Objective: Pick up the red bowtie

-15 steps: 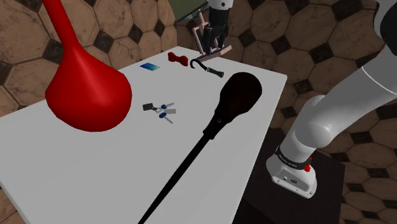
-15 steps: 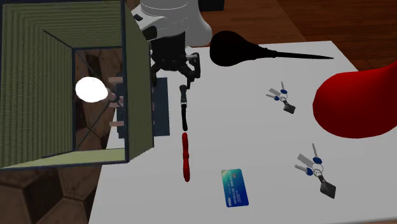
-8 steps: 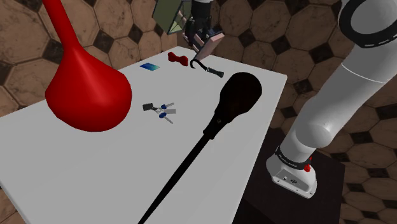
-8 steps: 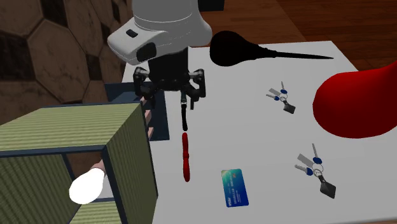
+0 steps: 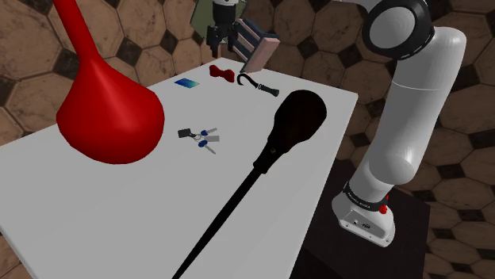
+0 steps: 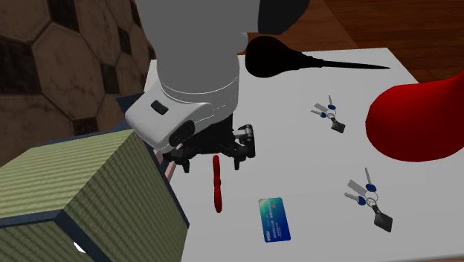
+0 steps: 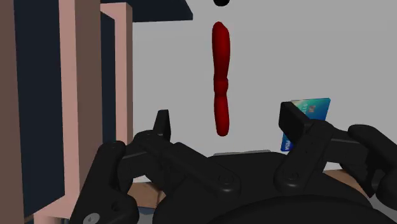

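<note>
The red bowtie (image 5: 221,73) lies flat on the white table (image 5: 119,206) near its far edge, a narrow red strip pinched in the middle. My black gripper (image 5: 224,49) hangs just above it, open, with nothing between its fingers. In the second exterior view the gripper (image 6: 214,158) covers one end of the bowtie (image 6: 217,190). The wrist view shows the bowtie (image 7: 220,79) lengthwise ahead of the gripper (image 7: 228,124), between the lines of the two spread fingers and untouched.
A blue card (image 6: 273,218) lies close beside the bowtie. A black hooked tool (image 5: 258,85) lies just behind it. A green box (image 6: 82,201) with pink and dark slats (image 7: 76,95) crowds the gripper's side. A big red flask (image 5: 107,103), a black bulb (image 5: 295,119) and keys (image 5: 202,139) lie farther off.
The arm has swung along the table's far edge, from over the hooked tool to over the bowtie. The green box has tipped and shifted beside it. The fingers stay open.
</note>
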{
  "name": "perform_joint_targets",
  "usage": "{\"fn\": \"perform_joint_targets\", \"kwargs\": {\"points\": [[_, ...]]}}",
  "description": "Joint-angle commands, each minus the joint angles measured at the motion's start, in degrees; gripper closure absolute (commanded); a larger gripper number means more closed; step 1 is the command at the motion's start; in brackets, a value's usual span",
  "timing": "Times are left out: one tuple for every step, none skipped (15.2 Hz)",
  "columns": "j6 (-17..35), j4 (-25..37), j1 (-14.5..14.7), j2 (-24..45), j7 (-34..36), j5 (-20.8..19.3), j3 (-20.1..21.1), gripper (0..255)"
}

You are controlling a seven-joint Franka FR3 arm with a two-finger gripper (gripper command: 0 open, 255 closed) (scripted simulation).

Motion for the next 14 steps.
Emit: {"fn": "perform_joint_targets", "kwargs": {"points": [[1.28,-1.50,0.13,3.41,-0.51,0.33,0.22,0],[2.12,-2.49,0.13,3.26,-0.51,0.34,0.20,0],[2.95,-3.46,0.12,3.13,-0.50,0.35,0.20,0],[3.77,-4.39,0.11,3.01,-0.50,0.35,0.20,0],[4.59,-5.30,0.10,2.91,-0.49,0.36,0.20,0],[5.85,-6.69,0.07,2.79,-0.48,0.35,0.20,0],[5.85,-6.69,0.07,2.79,-0.48,0.35,0.21,0],[5.85,-6.69,0.06,2.79,-0.48,0.35,0.21,0],[5.31,-6.10,0.01,2.83,-0.58,0.36,0.19,255],[5.46,-6.43,0.00,2.65,-0.57,0.38,0.19,255],[5.46,-6.28,-0.05,2.79,-0.65,0.39,0.15,255],[5.40,-6.16,-0.05,2.85,-0.65,0.38,0.15,255],[5.38,-6.16,-0.05,2.83,-0.66,0.39,0.15,255],[5.30,-6.05,-0.05,2.87,-0.65,0.38,0.15,255]]}}
